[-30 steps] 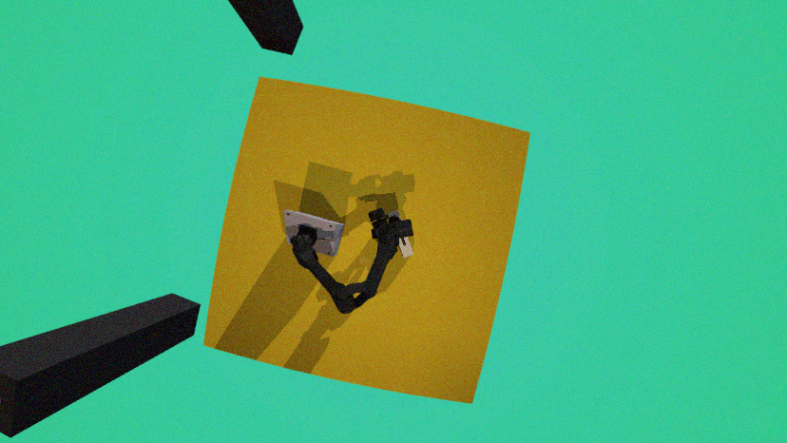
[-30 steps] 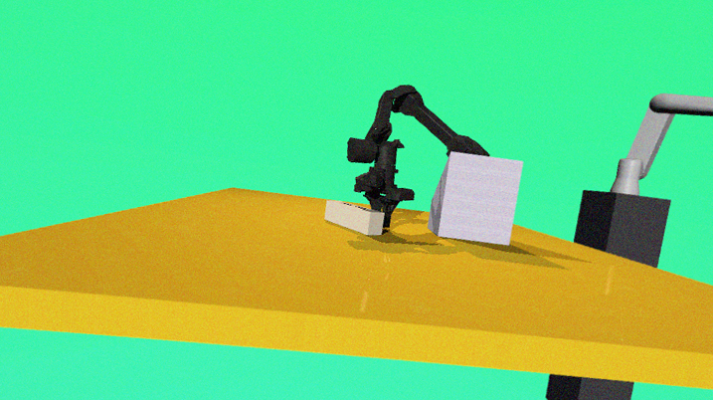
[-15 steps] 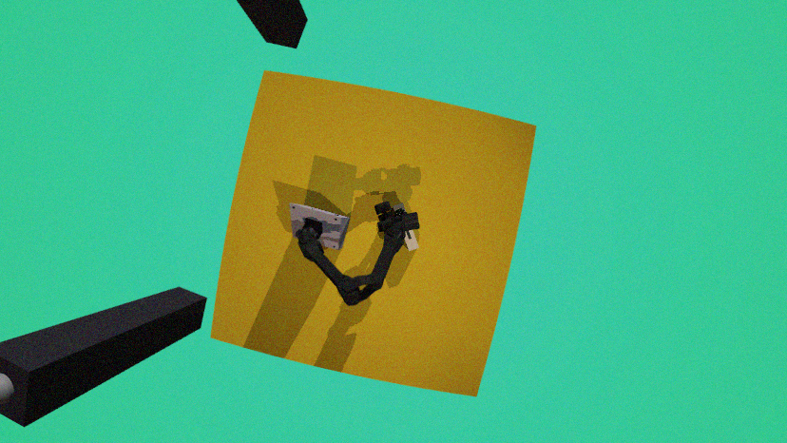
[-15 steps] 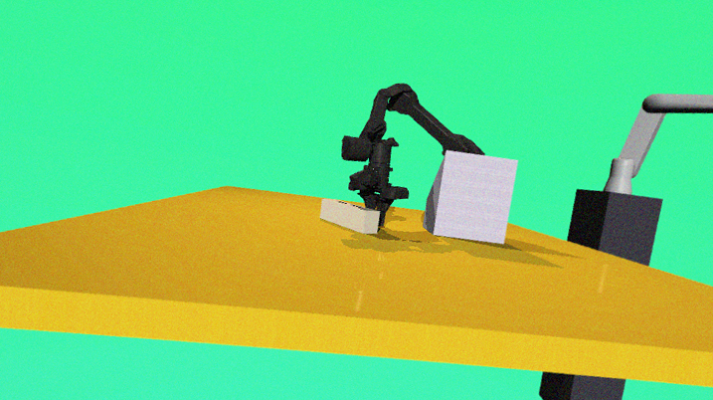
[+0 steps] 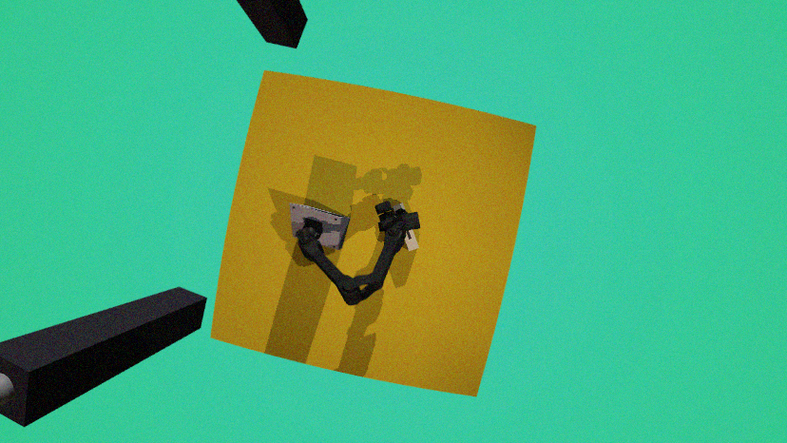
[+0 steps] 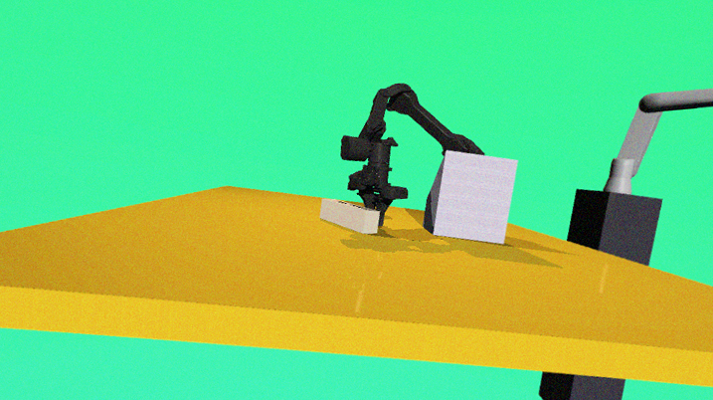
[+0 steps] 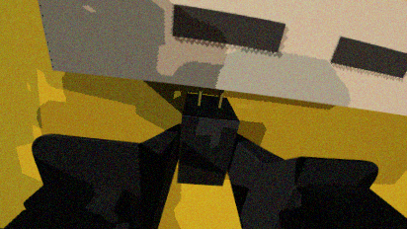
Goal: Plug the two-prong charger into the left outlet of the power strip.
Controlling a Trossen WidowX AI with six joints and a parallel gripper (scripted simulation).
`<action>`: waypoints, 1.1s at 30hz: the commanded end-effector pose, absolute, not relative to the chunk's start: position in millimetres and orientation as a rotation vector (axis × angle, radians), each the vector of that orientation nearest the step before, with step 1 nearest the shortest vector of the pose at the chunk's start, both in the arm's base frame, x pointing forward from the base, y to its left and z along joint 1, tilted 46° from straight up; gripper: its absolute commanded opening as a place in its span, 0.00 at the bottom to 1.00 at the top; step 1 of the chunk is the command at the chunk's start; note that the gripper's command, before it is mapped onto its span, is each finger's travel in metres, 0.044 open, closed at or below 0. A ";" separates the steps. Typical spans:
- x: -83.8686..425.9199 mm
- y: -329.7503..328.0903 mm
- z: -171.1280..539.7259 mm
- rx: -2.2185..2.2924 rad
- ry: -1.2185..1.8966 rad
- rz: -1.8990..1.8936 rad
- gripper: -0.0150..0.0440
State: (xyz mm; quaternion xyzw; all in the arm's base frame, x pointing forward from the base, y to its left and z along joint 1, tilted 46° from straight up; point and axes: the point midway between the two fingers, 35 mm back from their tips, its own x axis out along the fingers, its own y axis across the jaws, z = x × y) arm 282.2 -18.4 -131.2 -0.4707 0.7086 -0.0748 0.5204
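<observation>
The beige power strip (image 5: 412, 240) (image 6: 346, 216) (image 7: 284, 74) lies on the table, partly under the arm in the top view. Two dark slots show on its face in the wrist view. My gripper (image 7: 203, 131) is shut on the black charger (image 7: 204, 155), one finger on each side. It is low beside the strip's long side. Two thin prongs (image 7: 200, 99) (image 7: 220, 100) point at that side, with their tips very close to its edge. Whether they touch it or line up with the left outlet, I cannot tell. The outlet openings on that side are hidden.
A pale, block-like stand (image 5: 330, 238) (image 6: 475, 200) carries the arm's base beside the strip. The yellow table (image 5: 468, 308) (image 6: 211, 292) lies beneath both. Dark posts (image 5: 109, 340) (image 5: 280, 22) (image 6: 627, 226) stand beyond its edges, one bearing a grey arm (image 6: 697, 99).
</observation>
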 end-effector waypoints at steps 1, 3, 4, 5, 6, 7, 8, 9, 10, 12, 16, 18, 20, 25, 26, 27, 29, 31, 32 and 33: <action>281.7 -17.8 -131.8 -1.122 1.701 -0.178 0.25; 281.7 -17.7 -131.9 -1.122 1.701 -0.178 0.25; 281.7 -17.7 -131.9 -1.122 1.701 -0.178 0.25; 281.7 -17.7 -131.9 -1.122 1.701 -0.178 0.25; 281.7 -17.7 -131.9 -1.122 1.701 -0.178 0.25; 281.7 -17.7 -131.9 -1.122 1.701 -0.178 0.25; 281.8 -17.6 -132.0 -1.122 1.701 -0.178 0.25; 281.9 -17.6 -132.0 -1.122 1.701 -0.178 0.25; 282.1 -17.5 -132.1 -1.122 1.701 -0.178 0.25; 282.5 -17.2 -132.3 -1.122 1.701 -0.178 0.25; 283.6 -16.6 -132.9 -1.122 1.701 -0.178 0.25; 284.2 -16.3 -133.2 -1.122 1.701 -0.178 0.25; 284.7 -16.0 -133.4 -1.122 1.701 -0.178 0.25; 286.2 -15.3 -133.9 -1.122 1.701 -0.178 0.25; 286.4 -15.1 -134.0 -1.122 1.701 -0.178 0.25; 286.7 -15.0 -134.0 -1.122 1.701 -0.178 0.25; 287.2 -14.8 -134.2 -1.122 1.700 -0.178 0.25; 287.7 -14.5 -134.5 -1.122 1.700 -0.178 0.25; 288.0 -14.4 -134.6 -1.122 1.700 -0.178 0.25; 288.3 -14.3 -134.7 -1.122 1.700 -0.178 0.25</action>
